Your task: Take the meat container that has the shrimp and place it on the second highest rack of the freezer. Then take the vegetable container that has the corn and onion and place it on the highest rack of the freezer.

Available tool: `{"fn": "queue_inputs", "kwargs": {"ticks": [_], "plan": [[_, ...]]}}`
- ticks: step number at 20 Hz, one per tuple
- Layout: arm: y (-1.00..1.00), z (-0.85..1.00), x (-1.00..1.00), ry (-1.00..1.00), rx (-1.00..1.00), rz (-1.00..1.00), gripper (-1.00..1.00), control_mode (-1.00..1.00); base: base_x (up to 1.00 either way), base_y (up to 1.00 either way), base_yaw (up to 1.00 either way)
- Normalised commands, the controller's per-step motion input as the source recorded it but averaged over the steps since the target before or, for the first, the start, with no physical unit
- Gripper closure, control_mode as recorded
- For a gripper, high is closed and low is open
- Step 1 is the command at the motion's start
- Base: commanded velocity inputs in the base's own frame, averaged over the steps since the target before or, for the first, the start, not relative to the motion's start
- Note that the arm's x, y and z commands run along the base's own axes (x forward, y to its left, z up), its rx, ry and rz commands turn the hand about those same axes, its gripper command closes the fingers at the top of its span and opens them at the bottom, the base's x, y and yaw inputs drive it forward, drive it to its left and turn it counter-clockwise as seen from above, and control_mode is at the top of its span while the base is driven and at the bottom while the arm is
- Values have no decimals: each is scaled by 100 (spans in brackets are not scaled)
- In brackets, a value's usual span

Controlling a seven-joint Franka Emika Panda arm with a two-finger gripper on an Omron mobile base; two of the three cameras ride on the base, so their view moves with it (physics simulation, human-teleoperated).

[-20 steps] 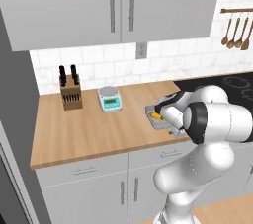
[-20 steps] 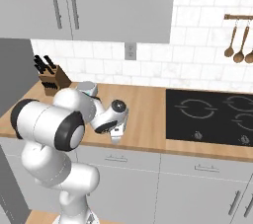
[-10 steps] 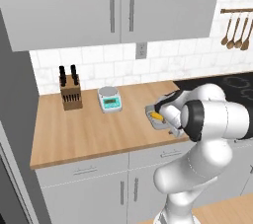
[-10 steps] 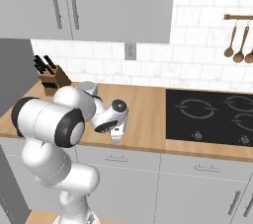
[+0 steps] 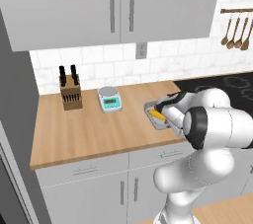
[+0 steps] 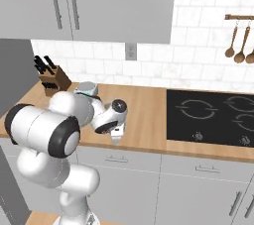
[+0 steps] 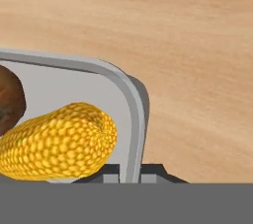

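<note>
Two fingertips pinch the tray (image 7: 134, 119) rim at bottom centre of the hand view: our gripper (image 7: 129, 172) is shut on the wall, one tip either side. In the tray, left to right: onion (image 7: 10, 100) at far left, corn (image 7: 59, 141) lower left, its end near the gripped rim. In the left base view the tray (image 5: 149, 105) sits right of centre on the counter (image 5: 84, 129), near the front edge. We judge it stiff, light, slick; corn and onion may roll, so keep it level. Room: knife block (image 5: 70, 95) and scale (image 5: 109, 98) well apart at left, bare wood between.
</note>
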Motion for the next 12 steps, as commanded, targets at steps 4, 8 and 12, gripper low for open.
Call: {"fn": "queue_inputs", "kwargs": {"ticks": [4,8,12], "plan": [[-1,81,-27,-14,0,3,100,-100,0,0,0],[0,100,-37,-1,-4,4,100,-100,0,0,0],[5,100,-57,2,-15,0,100,-100,0,0,0]]}}
